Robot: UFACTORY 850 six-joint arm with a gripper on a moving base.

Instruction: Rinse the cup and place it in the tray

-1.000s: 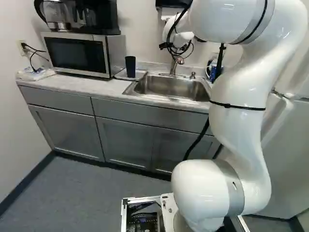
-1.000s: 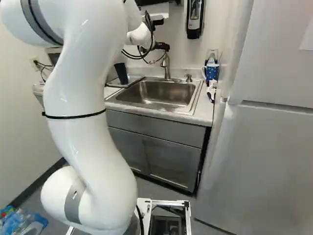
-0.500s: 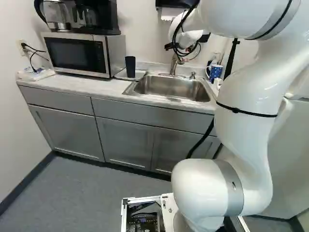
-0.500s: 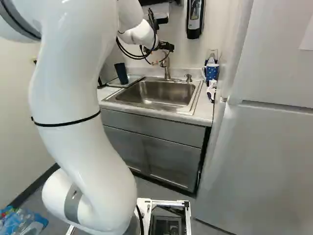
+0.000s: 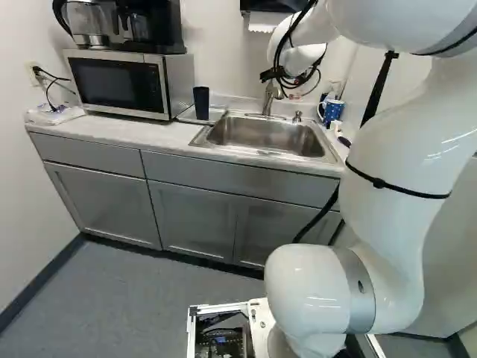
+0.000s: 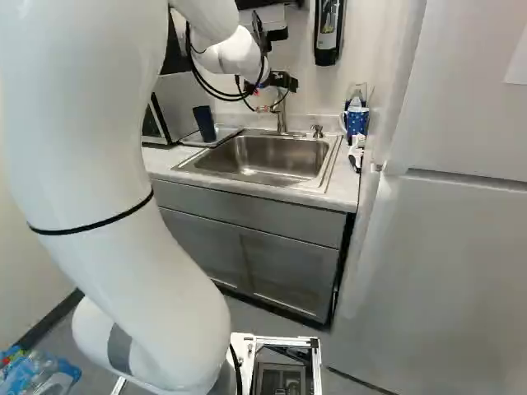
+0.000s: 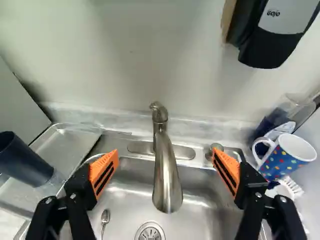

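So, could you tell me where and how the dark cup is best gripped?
I'd grip the dark cup around mid-height, coming from the sink side with the jaws astride it: it stands upright, shows no handle, and the microwave crowds its other side.

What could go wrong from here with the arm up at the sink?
The gripper is open with the faucet showing between its fingers, so moving forward or sideways might bump the spout. A wide sideways swing could also knock the dark cup or the dotted mug.
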